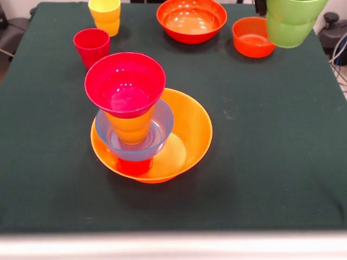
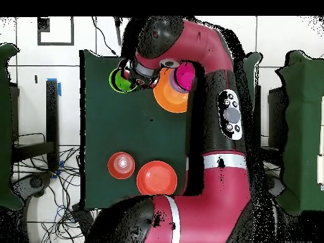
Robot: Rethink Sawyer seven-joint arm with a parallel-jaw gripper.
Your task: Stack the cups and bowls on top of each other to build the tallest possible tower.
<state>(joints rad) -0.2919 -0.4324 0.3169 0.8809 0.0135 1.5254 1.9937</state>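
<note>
The tower stands in a large orange bowl: a red-orange cup, a light blue bowl, an orange cup and a magenta bowl on top. In the overhead view the orange bowl and magenta bowl show beside the arm. A green cup hangs in the air at the top right. My gripper is shut on the rim of the green cup. In the front view only a dark tip of the gripper shows. The dark blue bowl is out of view.
A crimson cup and a yellow cup stand at the back left. A large red-orange bowl and a small orange-red bowl sit at the back, also overhead. The arm hides much of the table overhead.
</note>
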